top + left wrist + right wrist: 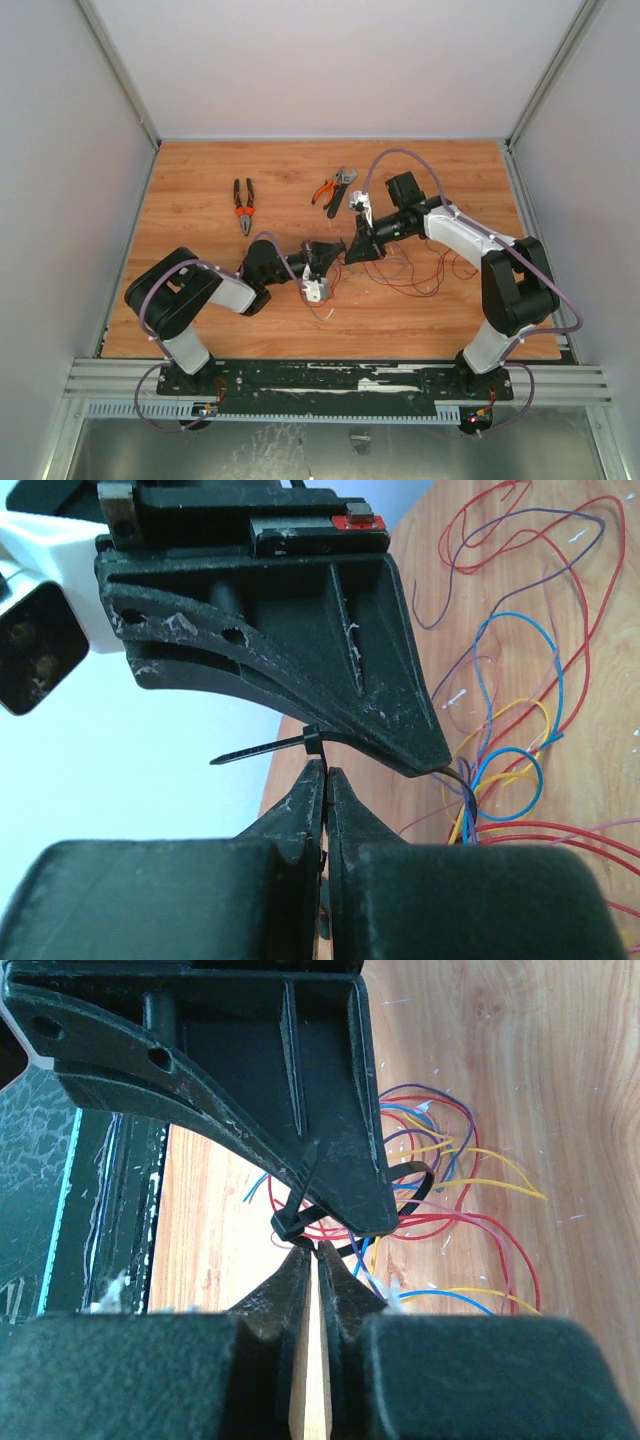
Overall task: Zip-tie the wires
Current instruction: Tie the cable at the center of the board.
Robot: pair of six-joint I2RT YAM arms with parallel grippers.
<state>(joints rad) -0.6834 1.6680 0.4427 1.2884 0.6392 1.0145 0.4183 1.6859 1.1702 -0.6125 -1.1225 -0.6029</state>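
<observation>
Tightening is judged to be the step in hand. At the lower centre of its wrist view the left gripper [325,772] is seen fully closed, its tips touching the underside of the zip tie [262,751] head; whether the strap is actually pinched cannot be told. The right gripper [312,1250] is likewise closed, just beside that head. The free tail should be gripped and drawn straight through while the head is braced, so that no strand slips from the loop. The tie is a stiff black plastic strip. The wires [470,802], thin, limp and glossy in red, blue and yellow, are gathered right of it on the grained wooden table [560,1080].
</observation>
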